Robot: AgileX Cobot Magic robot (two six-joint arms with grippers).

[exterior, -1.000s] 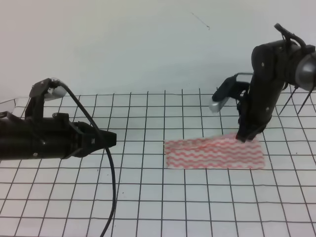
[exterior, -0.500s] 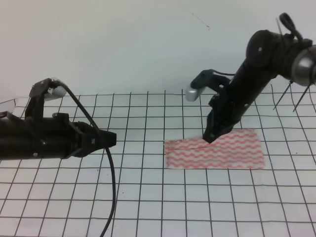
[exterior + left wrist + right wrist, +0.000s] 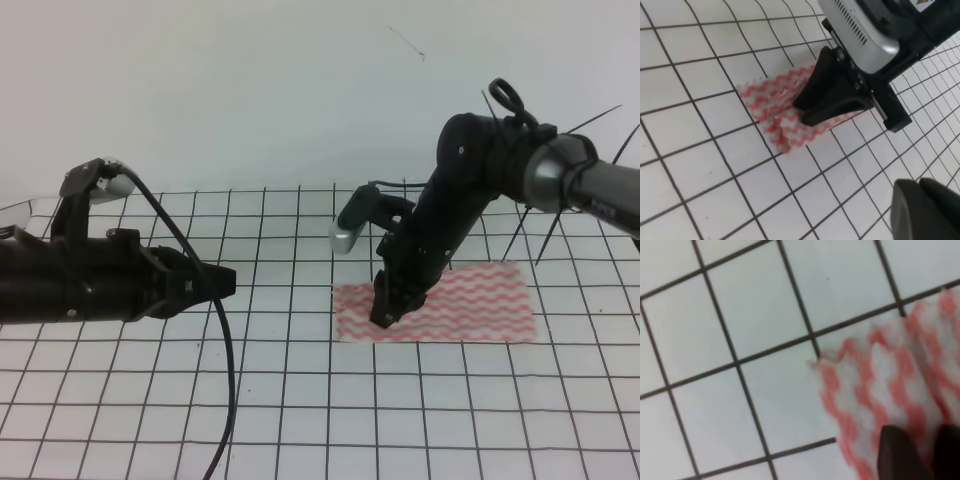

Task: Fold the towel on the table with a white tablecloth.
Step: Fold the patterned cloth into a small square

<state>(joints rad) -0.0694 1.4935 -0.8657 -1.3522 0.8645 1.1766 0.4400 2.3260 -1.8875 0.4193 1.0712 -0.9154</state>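
Towel [image 3: 470, 305] lay flat on the white tablecloth [image 3: 300, 420], right of centre. Right gripper [image 3: 385, 312] was down on its left part, fingers nearly together pinching the towel. Left gripper [image 3: 222, 281] hovered well left, closed, empty.

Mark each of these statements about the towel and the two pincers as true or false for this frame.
1. The right pincer is down on the towel. True.
2. The left pincer grips the towel. False: it hovers apart from it, over the white tablecloth.
3. The towel has blue stripes. False: pink-red and white waves.
4. The right pincer is near the towel's left end in the high view. True.
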